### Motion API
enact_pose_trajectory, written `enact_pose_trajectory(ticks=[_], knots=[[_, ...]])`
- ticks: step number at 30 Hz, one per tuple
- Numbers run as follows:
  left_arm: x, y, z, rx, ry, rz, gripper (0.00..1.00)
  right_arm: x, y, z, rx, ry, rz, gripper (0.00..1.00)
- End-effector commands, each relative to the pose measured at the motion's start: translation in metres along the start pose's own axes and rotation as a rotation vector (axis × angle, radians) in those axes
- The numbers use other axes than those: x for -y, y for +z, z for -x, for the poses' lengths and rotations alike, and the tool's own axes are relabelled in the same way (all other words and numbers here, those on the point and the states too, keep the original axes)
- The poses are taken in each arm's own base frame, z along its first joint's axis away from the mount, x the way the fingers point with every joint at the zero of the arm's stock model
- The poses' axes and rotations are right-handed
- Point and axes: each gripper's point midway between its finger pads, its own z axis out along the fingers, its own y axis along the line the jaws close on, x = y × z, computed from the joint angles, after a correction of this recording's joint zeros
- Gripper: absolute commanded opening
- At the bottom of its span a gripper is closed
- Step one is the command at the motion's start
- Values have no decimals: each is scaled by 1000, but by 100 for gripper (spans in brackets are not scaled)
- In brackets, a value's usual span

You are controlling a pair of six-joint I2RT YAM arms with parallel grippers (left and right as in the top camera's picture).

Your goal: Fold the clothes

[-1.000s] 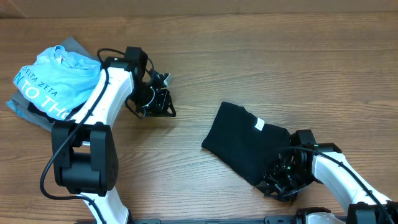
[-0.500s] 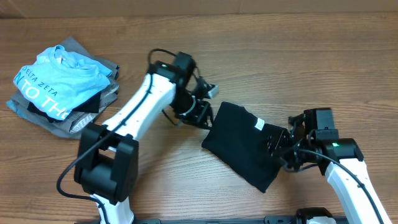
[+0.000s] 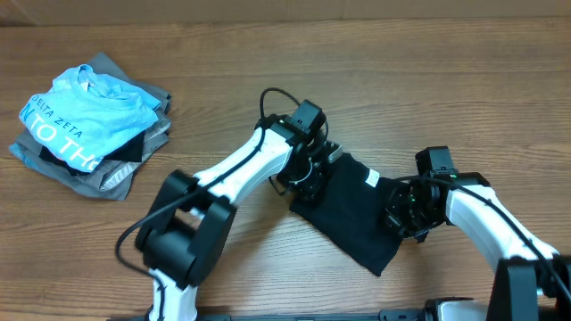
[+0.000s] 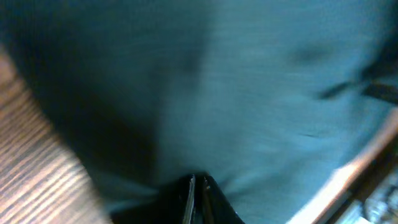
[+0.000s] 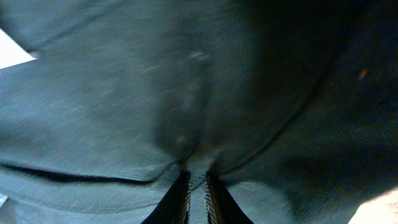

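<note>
Your left pincer (image 3: 310,175) is closed but empty above the black shirt (image 3: 352,214) at its left edge; your right pincer (image 3: 403,215) pinches fabric at the shirt's right edge, on the counter (image 3: 401,71).

Wooden table (image 3: 401,80) w/ brown grain filled the overhead view; a strip of it also showed at bottom left of left wrist view. At far left, a crumpled light-blue tee (image 3: 80,111) w/ white lettering sat atop a pile of grey folded garments (image 3: 111,178), sth dark showing btwn them.
</note>
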Motion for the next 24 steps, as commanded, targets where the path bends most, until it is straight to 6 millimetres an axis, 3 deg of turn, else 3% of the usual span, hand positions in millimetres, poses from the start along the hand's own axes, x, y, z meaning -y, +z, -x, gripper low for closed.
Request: enact_pose_trajectory(ticks=[1,5,9,12,18,24], knots=[[-43,5,-5,-26,-136,43,20,3,3,5,7,6,-31,14],[-52,-37,9,36,-204,-38,38,5,3,5,12,0,-38,16],[-62,-87,26,129,-195,-127,70,5,3,5,12,0,-38,17],[-62,-97,30,169,-169,-211,88,5,3,6,16,0,-41,17],[-53,-58,19,100,-133,-241,100,5,3,7,21,-1,-42,17],[-33,2,2,-65,-198,-308,97,5,3,8,24,-3,-43,17]])
